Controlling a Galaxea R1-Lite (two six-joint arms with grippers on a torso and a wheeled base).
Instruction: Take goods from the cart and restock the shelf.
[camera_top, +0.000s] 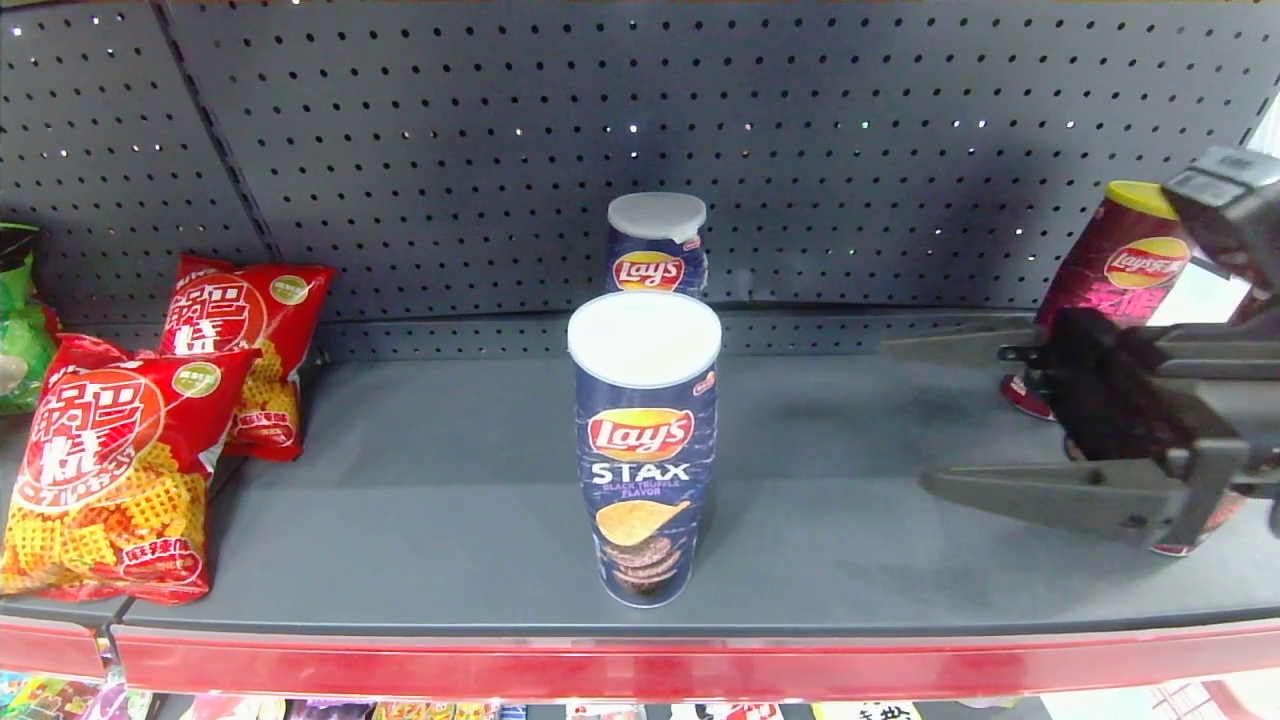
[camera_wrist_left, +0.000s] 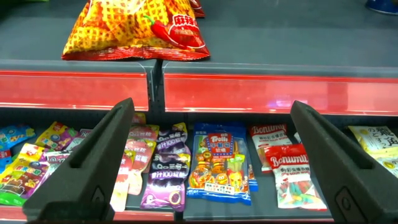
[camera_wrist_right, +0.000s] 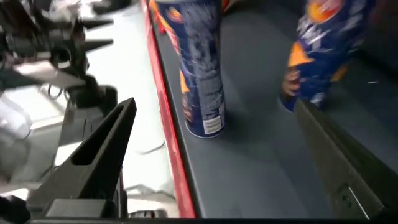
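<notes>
There were two dark blue crisp cans: the front can (camera_top: 645, 450) and the rear can (camera_top: 657, 243). Two maroon crisp cans, one with its yellow lid showing, could be counted. Red lattice-snack bags numbered two, the near bag (camera_top: 100, 480) and the far bag (camera_top: 250, 350). One green bag (camera_top: 20, 320) sat alongside. The sweet packets (camera_wrist_left: 217, 162) overlapped too much to count.

Soft, dim light; faint shadows on the shelf (camera_top: 450, 500); pinpoint glints across the pegboard (camera_top: 400, 150)
</notes>
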